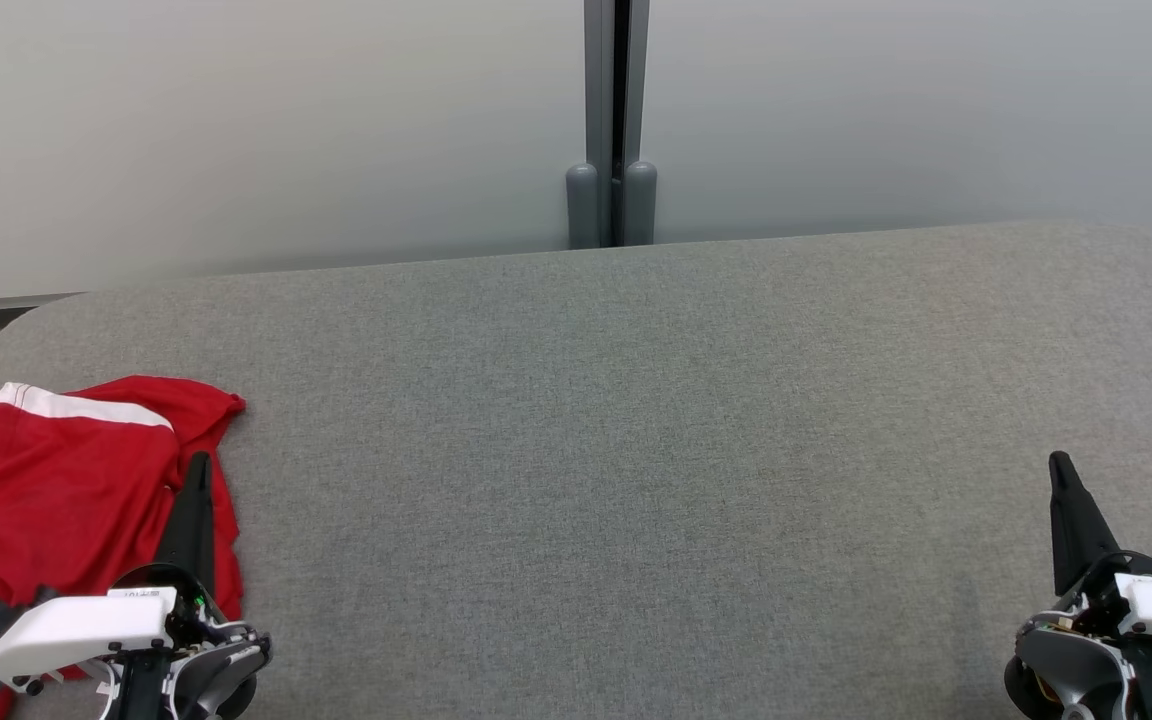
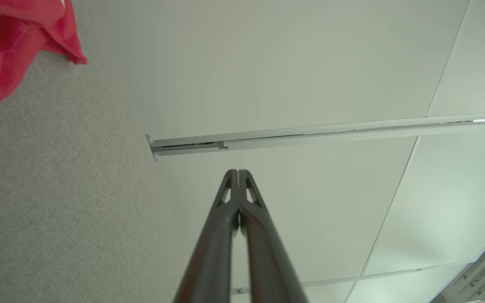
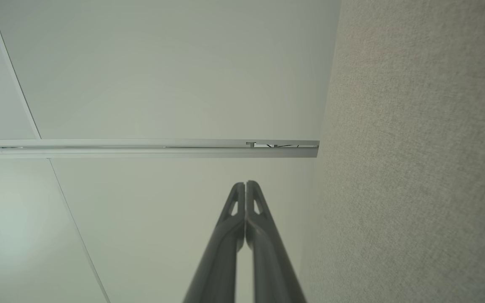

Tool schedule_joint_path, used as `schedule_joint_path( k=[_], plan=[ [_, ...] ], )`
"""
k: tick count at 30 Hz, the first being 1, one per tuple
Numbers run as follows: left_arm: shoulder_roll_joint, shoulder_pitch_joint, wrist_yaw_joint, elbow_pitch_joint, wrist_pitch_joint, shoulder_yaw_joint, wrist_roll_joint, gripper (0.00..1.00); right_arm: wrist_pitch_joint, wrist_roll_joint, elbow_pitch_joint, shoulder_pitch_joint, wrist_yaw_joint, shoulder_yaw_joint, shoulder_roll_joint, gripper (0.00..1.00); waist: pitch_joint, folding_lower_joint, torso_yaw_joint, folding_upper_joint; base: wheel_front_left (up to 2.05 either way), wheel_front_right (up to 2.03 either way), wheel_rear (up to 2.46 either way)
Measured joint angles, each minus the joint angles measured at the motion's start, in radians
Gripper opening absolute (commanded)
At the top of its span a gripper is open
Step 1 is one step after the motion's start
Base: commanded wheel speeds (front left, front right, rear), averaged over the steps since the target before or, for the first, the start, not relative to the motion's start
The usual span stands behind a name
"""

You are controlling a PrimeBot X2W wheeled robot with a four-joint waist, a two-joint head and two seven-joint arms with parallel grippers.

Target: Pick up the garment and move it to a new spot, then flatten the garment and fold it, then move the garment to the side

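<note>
A: In the head view, where is the garment (image 1: pixel 56 480)?
B: Crumpled at the surface's (image 1: pixel 636 450) left end, left tool (image 1: pixel 198 470) just beside it; right tool (image 1: pixel 1061 470) near the surface's right end.
A: And the wrist views?
B: Both tools are pressed narrow, holding nothing. I think pickup is not begun; the left tool must open first.

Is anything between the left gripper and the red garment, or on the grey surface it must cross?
Nothing visible. The left gripper, jaws shut, sits right beside the garment, and no object lies on the grey surface toward the right gripper.
</note>
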State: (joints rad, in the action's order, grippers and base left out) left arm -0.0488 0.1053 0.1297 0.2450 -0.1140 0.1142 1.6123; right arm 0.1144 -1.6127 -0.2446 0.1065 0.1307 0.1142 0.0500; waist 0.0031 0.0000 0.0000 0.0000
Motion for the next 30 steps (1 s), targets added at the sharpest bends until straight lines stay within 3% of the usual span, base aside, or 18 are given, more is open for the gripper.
schedule_joint_path(
  k=[6,7,20,30],
  plan=[
    [0.0,0.0,0.0,0.0,0.0,0.0,0.0,0.0,0.0,0.0,0.0,0.0,0.0,0.0,0.0,0.0,0.0,0.0,0.0,0.0,0.0,0.0,0.0],
    [0.002,-0.002,0.0,0.005,0.0,0.0,0.0,1.0,0.0,0.0,-0.004,-0.003,0.0,0.0,-0.001,1.0,0.0,0.0,0.0,0.0,0.0,0.0,0.0],
    [0.019,-0.058,-0.001,0.04,0.05,-0.017,-0.016,1.0,-0.046,0.063,-0.037,-0.05,0.0,-0.02,-0.015,1.0,-0.004,0.0,-0.003,0.0,0.0,0.0,0.0],
    [0.017,-0.058,-0.001,0.02,0.095,0.011,-0.082,1.0,-0.09,0.271,-0.005,-0.04,0.0,-0.011,-0.015,1.0,-0.007,0.0,-0.006,0.0,0.0,0.0,0.0]
  ],
)
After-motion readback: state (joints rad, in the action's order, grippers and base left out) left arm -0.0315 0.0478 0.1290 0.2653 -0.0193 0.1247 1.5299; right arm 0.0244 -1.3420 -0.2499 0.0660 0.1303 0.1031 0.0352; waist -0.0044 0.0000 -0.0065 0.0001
